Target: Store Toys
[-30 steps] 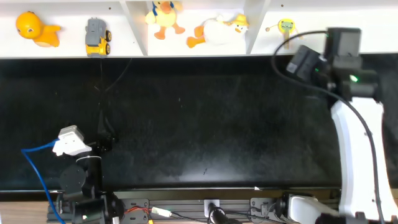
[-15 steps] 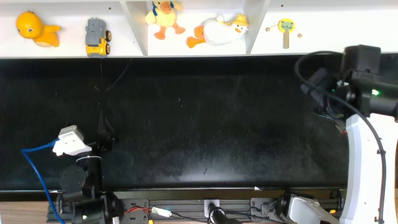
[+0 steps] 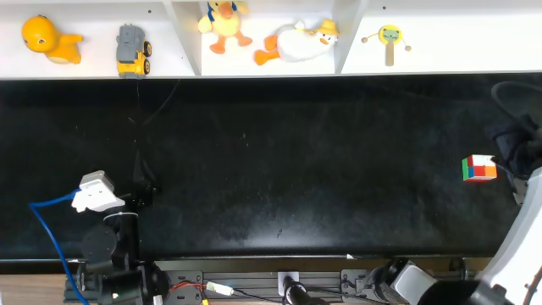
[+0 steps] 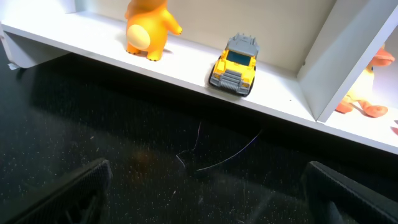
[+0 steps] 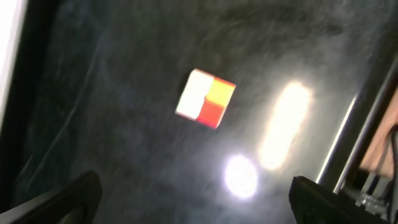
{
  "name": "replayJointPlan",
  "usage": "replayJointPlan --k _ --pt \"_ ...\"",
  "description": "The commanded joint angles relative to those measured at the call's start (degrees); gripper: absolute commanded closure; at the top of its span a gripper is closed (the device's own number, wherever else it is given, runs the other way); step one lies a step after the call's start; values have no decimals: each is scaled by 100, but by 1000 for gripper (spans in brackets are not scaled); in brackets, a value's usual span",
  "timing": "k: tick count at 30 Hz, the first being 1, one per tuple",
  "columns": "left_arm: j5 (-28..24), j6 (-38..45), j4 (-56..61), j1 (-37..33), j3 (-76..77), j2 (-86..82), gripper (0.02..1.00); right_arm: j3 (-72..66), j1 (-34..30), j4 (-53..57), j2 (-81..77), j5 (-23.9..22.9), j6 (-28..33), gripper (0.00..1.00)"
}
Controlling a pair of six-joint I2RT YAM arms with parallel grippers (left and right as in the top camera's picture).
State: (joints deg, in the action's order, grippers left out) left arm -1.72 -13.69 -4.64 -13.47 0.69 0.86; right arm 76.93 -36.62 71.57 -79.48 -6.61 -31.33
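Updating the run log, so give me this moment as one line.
left gripper: open, facing shelf | right gripper: open, above table near cube | cube: on table, right side, not yet shelved

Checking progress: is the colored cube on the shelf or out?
Out: the cube lies on the black tabletop, far from the shelf.

Black surface, a thin wire loose on its left half, slotted rail along the near edge.
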Motion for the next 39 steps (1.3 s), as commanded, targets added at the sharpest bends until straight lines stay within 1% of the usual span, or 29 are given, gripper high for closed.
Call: replayJointPlan --k 1,3,6,10,17,23,39 --pt "-13 -98 -2 33 -22 -70 20 70 -210 -210 -481 -50 170 3" --pt "-13 -98 -2 33 -22 -70 20 70 -247 -306 -713 -57 114 3" --pt "-13 -98 -2 33 -22 -70 20 68 -256 -358 -1023 -205 -195 5" --pt "-13 -98 -2 33 -22 -70 23 68 -256 -529 -1316 -254 -341 5" --pt "-15 -98 -2 33 -22 -70 20 -118 -256 -931 -1609 -254 -343 5" --pt "-13 -98 -2 33 -22 -70 20 -566 -251 -1235 -1609 -264 -474 5" --pt "-13 -98 -2 33 -22 -70 20 -1659 -234 -2452 -1609 -267 -476 5"
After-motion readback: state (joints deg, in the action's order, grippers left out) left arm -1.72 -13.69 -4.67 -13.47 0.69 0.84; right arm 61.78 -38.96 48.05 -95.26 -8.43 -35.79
